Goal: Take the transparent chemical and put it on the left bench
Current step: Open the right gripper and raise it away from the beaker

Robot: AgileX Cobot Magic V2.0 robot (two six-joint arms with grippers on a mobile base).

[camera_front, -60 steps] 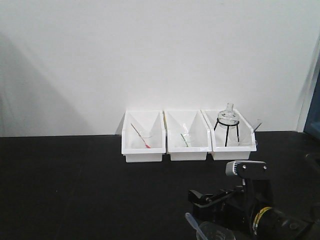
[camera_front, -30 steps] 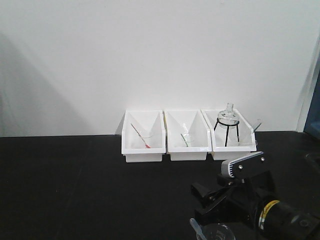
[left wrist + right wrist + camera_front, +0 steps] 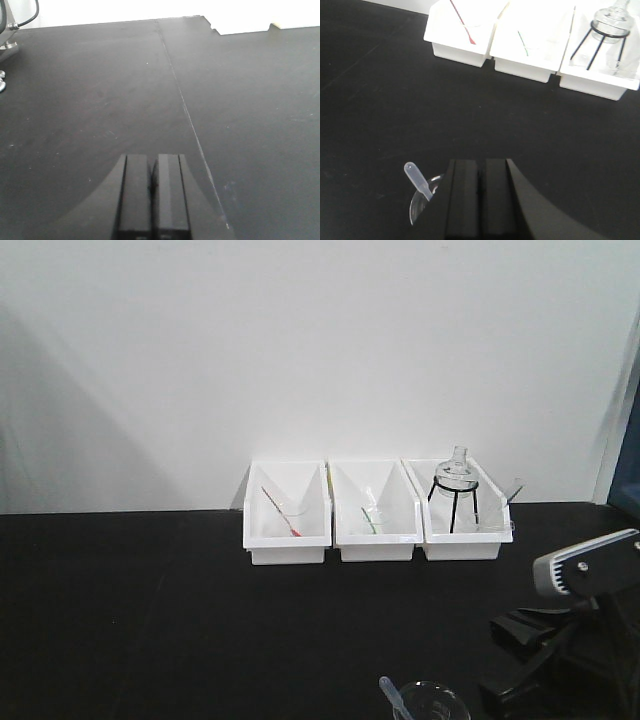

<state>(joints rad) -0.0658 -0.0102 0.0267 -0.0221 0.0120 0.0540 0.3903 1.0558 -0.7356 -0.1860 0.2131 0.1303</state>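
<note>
The transparent chemical, a translucent dropper pipette (image 3: 418,181), leans bulb-up in a clear glass beaker (image 3: 421,204) at the near edge of the black bench (image 3: 130,620). The front view shows the pipette (image 3: 391,696) and beaker (image 3: 433,704) at the bottom edge. My right gripper (image 3: 481,162) is shut with nothing between its fingers. It hangs well to the right of the pipette and beaker. The right arm (image 3: 585,575) stands at the far right. My left gripper (image 3: 152,158) is shut and empty, low over bare black worktop (image 3: 100,90).
Three white bins stand against the back wall. The left bin (image 3: 287,515) holds a red-tipped stick in a small beaker, the middle bin (image 3: 375,515) a green one. The right bin (image 3: 460,512) holds a glass flask on a black wire stand. A seam (image 3: 185,110) crosses the worktop.
My right arm has swung from over the beaker to the right edge of the front view. The pipette still sits in the beaker.
</note>
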